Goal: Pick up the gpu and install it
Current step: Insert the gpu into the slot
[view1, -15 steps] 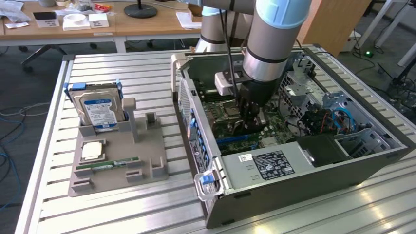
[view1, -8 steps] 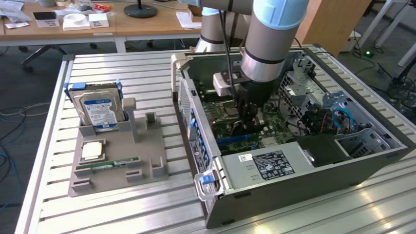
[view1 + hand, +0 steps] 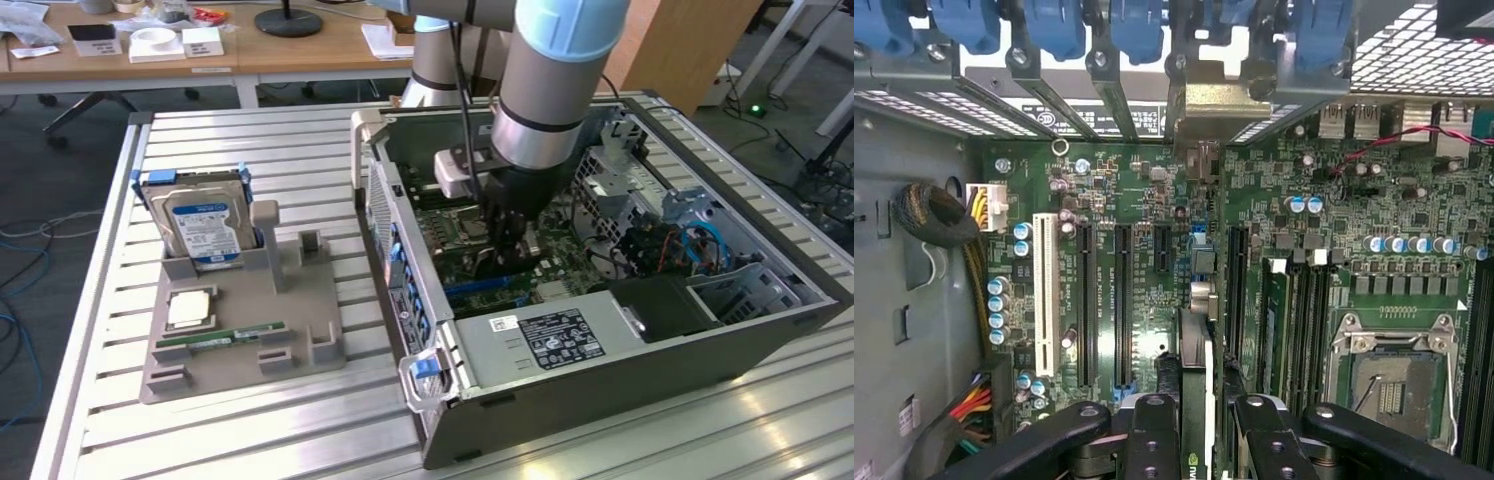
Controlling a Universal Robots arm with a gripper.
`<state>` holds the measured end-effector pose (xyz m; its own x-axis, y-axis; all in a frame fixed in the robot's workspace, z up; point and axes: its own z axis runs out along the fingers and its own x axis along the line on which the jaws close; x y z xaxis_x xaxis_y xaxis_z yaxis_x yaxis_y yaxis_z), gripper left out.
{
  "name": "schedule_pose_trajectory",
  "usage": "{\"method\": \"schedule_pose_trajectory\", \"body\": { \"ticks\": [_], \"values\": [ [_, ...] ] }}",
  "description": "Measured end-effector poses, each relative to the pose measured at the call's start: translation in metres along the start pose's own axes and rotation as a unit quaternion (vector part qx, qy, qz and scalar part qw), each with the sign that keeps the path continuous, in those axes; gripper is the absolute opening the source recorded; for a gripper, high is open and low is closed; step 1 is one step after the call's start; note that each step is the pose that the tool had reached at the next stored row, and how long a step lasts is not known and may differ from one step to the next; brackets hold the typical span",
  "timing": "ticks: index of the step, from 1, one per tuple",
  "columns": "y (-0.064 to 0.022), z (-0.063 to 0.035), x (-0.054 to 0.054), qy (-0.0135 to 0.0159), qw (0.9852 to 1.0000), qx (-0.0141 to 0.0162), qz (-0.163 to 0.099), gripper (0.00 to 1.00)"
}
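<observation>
Pick-up complete: the gripper [image 3: 1204, 425] is clamped on the gpu [image 3: 1194, 365]. It holds the card edge-on inside the computer case [image 3: 641, 390], directly over the motherboard [image 3: 1144, 200] expansion slots. Full seating cannot be confirmed, so installation is judged unfinished.

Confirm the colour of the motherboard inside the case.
Green; the motherboard shows best in the wrist view.
</observation>
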<state>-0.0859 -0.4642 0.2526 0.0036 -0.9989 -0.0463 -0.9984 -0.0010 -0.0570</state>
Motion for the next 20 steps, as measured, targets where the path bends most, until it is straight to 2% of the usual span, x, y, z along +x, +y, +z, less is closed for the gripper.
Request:
{"method": "schedule_pose_trajectory", "body": {
  "ticks": [20],
  "values": [
    [0.0073, 0.0006, -0.001, 0.0, 1.0, 0.0007, 0.0, 0.26]
  ]
}}
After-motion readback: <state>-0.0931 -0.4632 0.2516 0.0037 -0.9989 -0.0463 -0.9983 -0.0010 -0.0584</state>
